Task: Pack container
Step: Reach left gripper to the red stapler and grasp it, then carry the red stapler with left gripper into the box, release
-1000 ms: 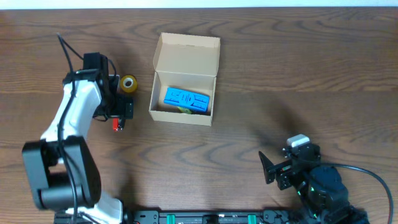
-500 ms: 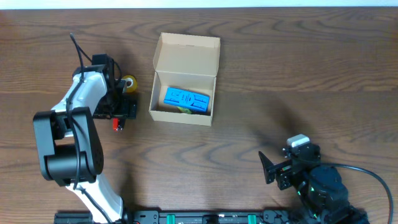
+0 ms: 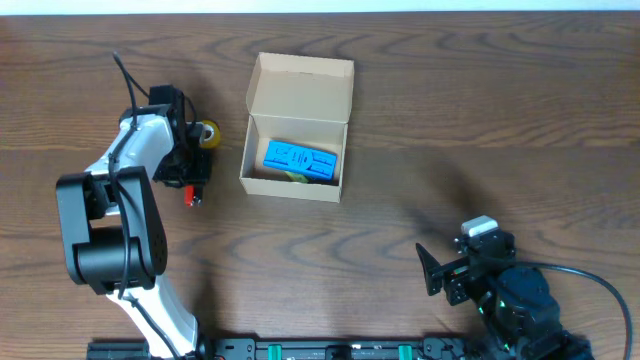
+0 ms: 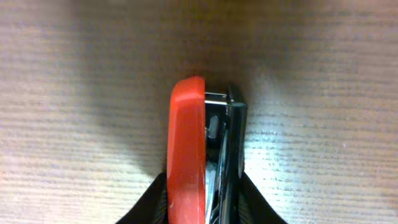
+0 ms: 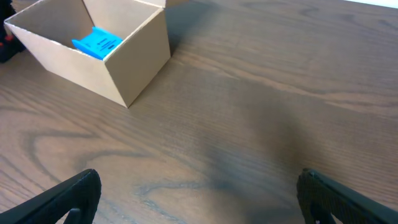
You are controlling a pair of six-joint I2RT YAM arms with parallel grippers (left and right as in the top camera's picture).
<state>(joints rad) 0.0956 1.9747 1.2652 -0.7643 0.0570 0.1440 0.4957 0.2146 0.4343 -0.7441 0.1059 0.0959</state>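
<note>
The container is a tan cardboard box with its flap lid standing open at the back; a blue item lies inside. Left of it, my left gripper points down at the table and is shut on a red and black stapler. In the left wrist view the stapler lies on its side, pinched between the two black fingers of the left gripper. My right gripper rests open at the front right, far from the box. The right wrist view shows the right gripper with nothing between its fingers, and the container at upper left.
A yellow tape roll sits on the table just behind the left gripper, between it and the box. The blue item shows over the box wall in the right wrist view. Bare wood lies between the box and the right arm.
The left arm swung in over the stapler and its jaws closed on it. The right arm and the box have not moved.
</note>
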